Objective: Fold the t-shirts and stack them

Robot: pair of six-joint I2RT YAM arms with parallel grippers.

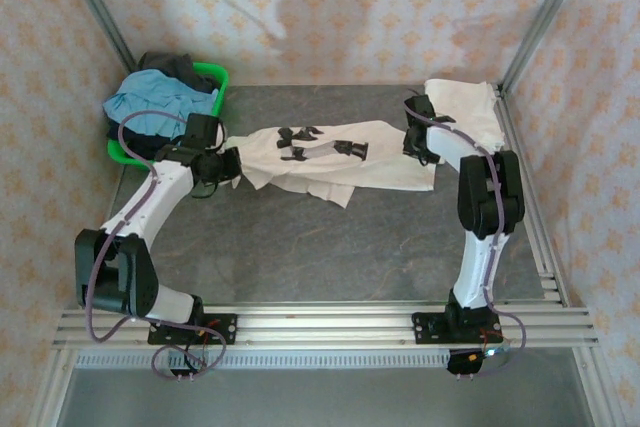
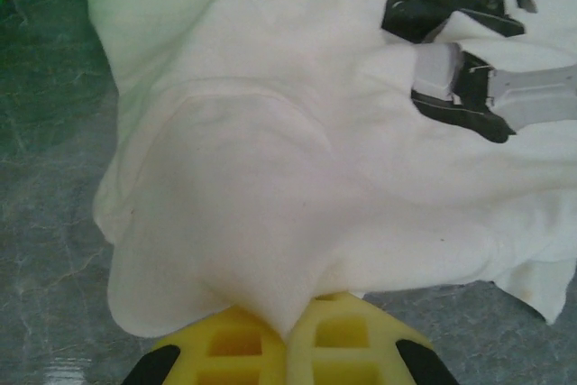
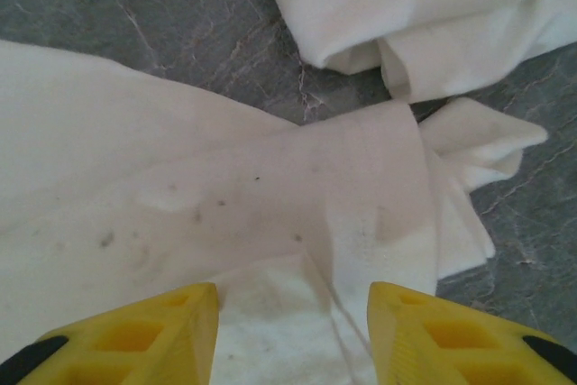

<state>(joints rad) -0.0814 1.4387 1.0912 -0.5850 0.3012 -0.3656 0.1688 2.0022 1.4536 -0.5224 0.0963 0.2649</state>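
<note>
A cream t-shirt with a black robot-arm graphic lies stretched across the middle of the table. My left gripper is at its left end. The left wrist view has the yellow fingers pressed together, with a peak of the cream cloth pinched between them. My right gripper hovers over the shirt's right end, open, its yellow fingertips apart above the cloth. A second cream t-shirt, folded, lies at the back right, and its edge also shows in the right wrist view.
A green basket at the back left holds a light blue garment and a dark one. Bare grey tabletop lies in front of the shirt. Metal frame posts stand at the back corners, and a rail runs along the near edge.
</note>
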